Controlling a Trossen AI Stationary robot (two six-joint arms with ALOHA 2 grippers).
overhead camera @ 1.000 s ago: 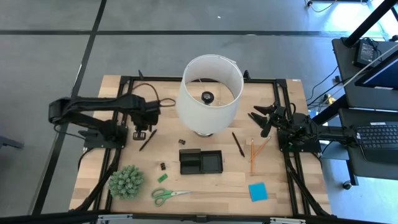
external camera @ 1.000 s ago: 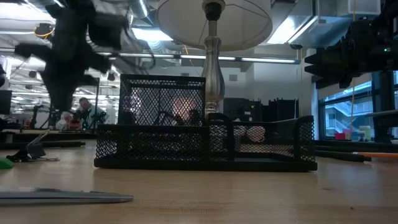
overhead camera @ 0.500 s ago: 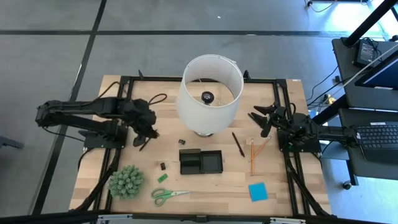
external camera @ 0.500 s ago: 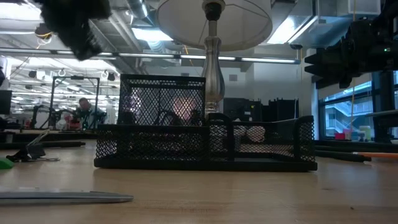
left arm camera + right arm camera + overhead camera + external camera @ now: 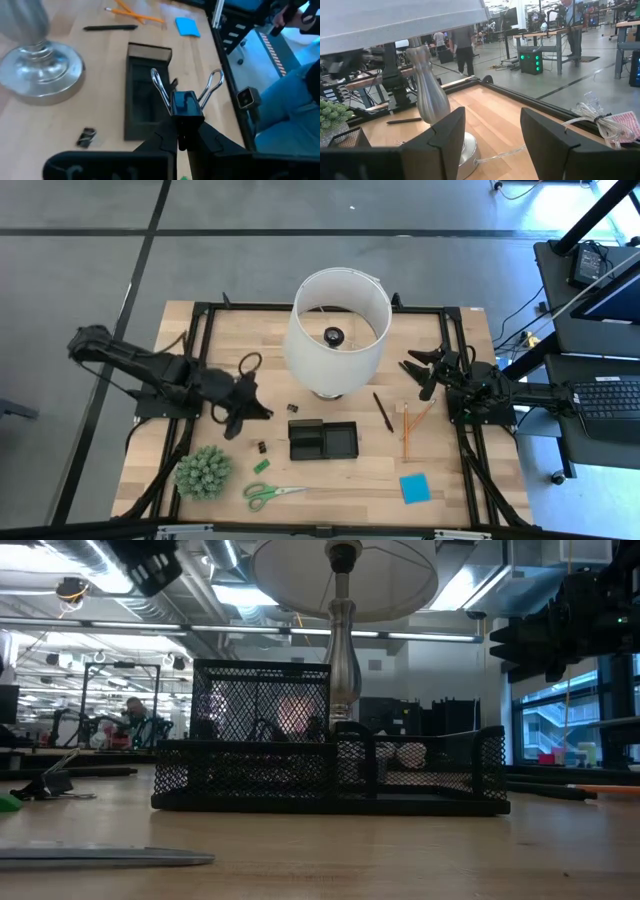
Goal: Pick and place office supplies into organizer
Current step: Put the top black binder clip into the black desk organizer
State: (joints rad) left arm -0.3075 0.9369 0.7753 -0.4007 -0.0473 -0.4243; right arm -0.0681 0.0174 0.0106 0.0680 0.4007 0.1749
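Two claws: the left claw (image 5: 182,142), left of frame centre over the desk (image 5: 440,470), pinches a binder clip (image 5: 184,102); the right claw (image 5: 422,370) gapes empty, right of centre.

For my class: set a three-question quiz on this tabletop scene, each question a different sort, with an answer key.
1. True or false: the left gripper is shut on a binder clip.
2. Which lies nearest the plant ball? A) sticky-note pad B) scissors C) orange pencil
3. Fill in: the right gripper hovers open beside the ____.

Key: 1 true; 2 B; 3 lamp.
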